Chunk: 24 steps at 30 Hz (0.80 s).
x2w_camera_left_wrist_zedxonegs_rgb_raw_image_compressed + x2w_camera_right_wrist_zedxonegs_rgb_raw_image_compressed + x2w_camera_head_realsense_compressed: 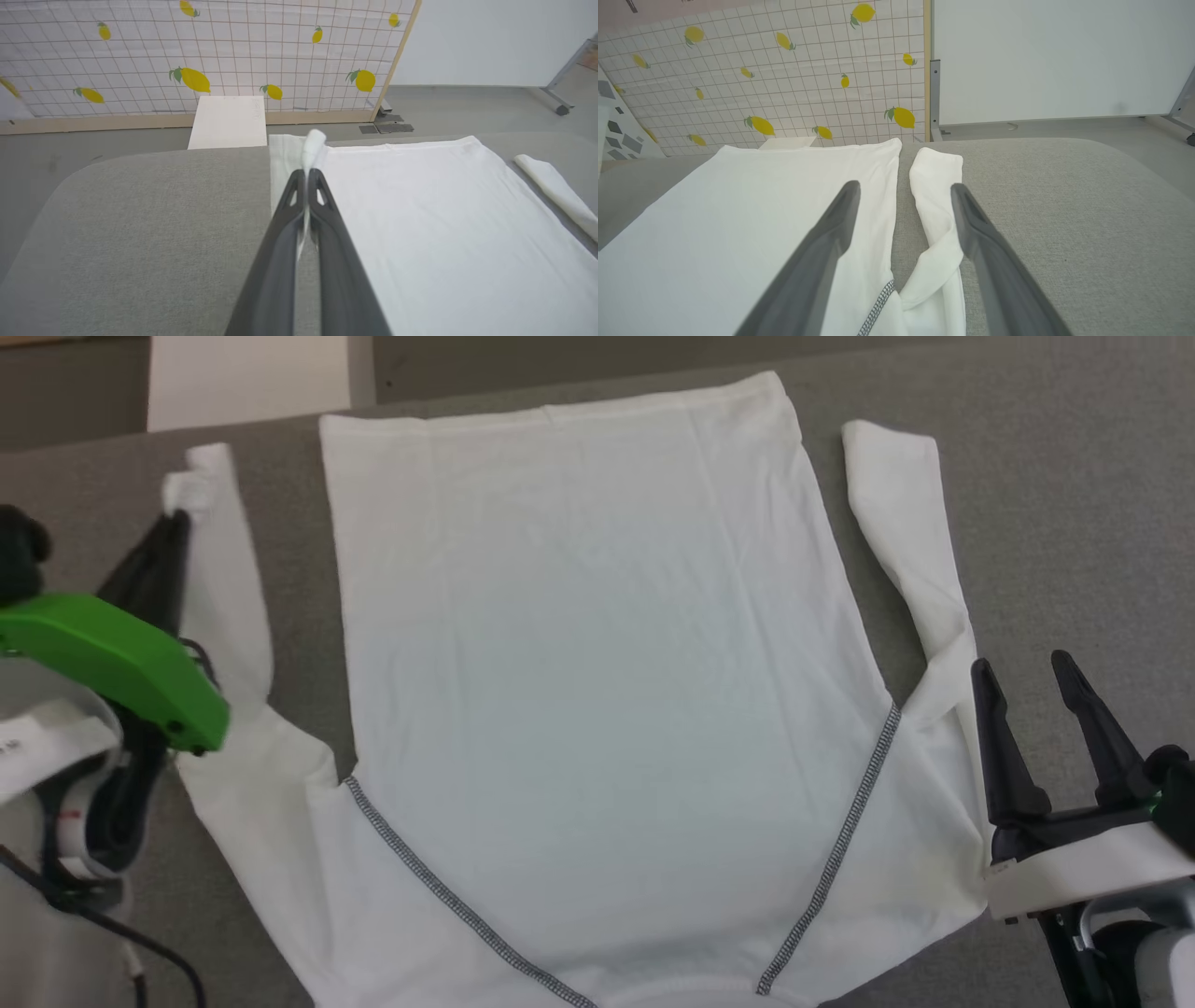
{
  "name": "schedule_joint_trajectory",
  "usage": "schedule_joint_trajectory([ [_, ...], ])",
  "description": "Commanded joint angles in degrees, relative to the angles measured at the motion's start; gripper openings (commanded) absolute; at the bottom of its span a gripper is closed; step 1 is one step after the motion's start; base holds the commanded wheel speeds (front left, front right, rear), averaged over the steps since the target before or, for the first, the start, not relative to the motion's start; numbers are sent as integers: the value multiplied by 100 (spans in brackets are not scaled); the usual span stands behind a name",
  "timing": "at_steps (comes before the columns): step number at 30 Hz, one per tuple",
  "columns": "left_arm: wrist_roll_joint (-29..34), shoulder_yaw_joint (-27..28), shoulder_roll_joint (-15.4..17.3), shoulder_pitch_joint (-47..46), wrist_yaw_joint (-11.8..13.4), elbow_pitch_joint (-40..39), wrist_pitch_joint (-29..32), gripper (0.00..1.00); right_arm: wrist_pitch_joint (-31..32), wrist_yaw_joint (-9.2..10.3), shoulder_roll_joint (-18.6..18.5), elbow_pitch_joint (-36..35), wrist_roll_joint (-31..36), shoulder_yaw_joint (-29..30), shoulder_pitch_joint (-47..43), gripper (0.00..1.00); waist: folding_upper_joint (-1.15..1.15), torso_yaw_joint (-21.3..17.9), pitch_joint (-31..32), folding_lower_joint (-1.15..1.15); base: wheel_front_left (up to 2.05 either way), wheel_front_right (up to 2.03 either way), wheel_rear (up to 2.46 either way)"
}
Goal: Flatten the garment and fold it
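The white garment (pixel 597 691) lies spread flat on the grey table, collar toward me, with dark zigzag seams (pixel 439 887) running diagonally at both shoulders. My left gripper (pixel 177 527) is shut on the cuff end of the left sleeve (pixel 219 579); in the left wrist view the white cuff (pixel 312 144) bunches out past the closed fingertips. My right gripper (pixel 1022 672) stands open well above the table beside the right sleeve (pixel 910 541), near the armpit fold. In the right wrist view that sleeve (pixel 936 205) runs between the spread fingers (pixel 840 219).
The grey padded table (pixel 1074 504) has bare room to the right of the shirt and at the far left. Beyond the far edge stand a white box (pixel 228 122) and a lemon-patterned grid panel (pixel 210 56) on the floor.
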State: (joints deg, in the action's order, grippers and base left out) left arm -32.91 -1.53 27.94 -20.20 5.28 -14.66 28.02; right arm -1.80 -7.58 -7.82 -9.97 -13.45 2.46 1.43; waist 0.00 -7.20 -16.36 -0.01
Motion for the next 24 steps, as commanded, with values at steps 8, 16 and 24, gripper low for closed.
schedule_joint_trajectory([
  [8,62,-1072,-826,-67,129,-740,182,0,165,9,104,-186,52,54,-219,100,0,447,688,1,0,0,0],
  [16,120,-2097,-2003,-795,66,483,-146,0,222,9,145,-218,-8,-40,-239,100,0,375,665,1,0,0,0],
  [24,23,-3135,-2479,-1469,-167,2168,-551,0,188,9,169,-106,-75,-148,-139,100,0,128,499,1,0,0,0],
])
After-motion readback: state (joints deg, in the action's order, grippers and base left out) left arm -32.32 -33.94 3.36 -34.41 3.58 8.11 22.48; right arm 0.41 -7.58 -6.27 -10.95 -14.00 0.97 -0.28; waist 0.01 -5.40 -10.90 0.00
